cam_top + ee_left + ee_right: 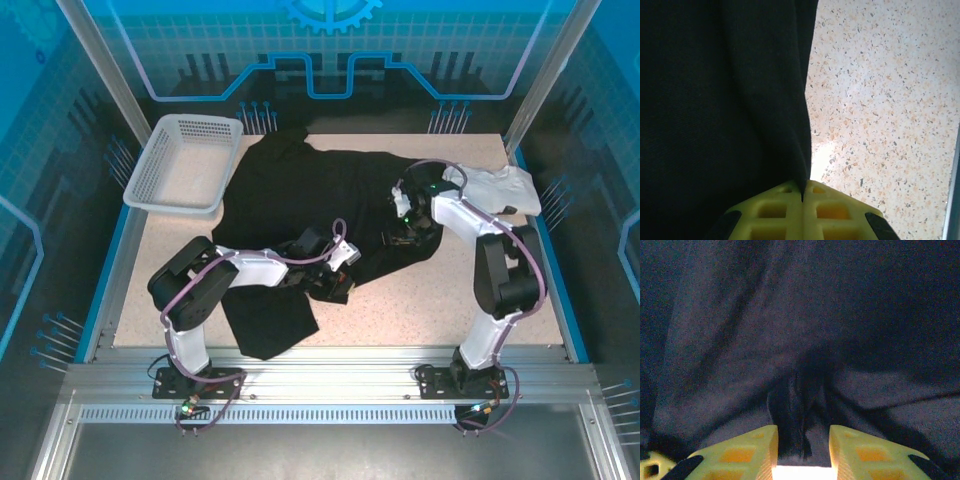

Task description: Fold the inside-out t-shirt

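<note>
The inside-out t-shirt (pixel 300 190) lies crumpled across the middle of the table, black, with one flap reaching the front edge. My left gripper (pixel 343 277) is at the shirt's front right edge. In the left wrist view its yellow fingers (pixel 775 210) are shut on the t-shirt (pixel 715 100), pinching a thin edge of cloth at the left gripper (pixel 802 194). My right gripper (pixel 403 222) is over the shirt's right part. In the right wrist view the right gripper (pixel 802 450) stands open, with a loose pucker of the t-shirt (pixel 790 315) rising between its fingers.
A white mesh basket (pixel 185 165) stands at the back left. A white folded garment (pixel 495 190) lies at the back right, under the right arm's cable. Speckled tabletop (pixel 420 310) shows in front of the shirt and beside the left gripper (pixel 880 100).
</note>
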